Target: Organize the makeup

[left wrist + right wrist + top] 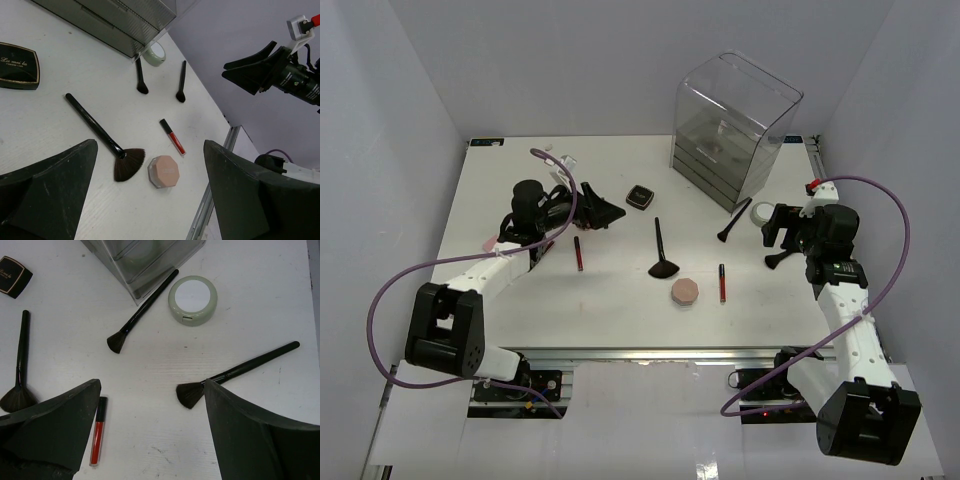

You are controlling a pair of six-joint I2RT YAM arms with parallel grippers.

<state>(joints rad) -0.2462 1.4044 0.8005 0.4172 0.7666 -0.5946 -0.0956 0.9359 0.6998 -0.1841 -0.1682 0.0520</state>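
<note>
I see left claw (603, 208) and right claw (772, 238) both wide, holding nothing (fan brush (660, 252) lies on the table (610, 300) between them).

— What does the clear drawer box (145, 260) lose?
— Its upper part, cut off by the top edge in both wrist views. Inside it, seen from above, a pale item (722, 130) is too small to tell.
— And left of the box?
— The black compact (17, 65) is clipped by the picture's left edge, and the fine line under its name is unreadable.
— Right of the box?
— The round green compact (758, 213) and a brush (772, 262) sit partly behind the right gripper (775, 235).
</note>
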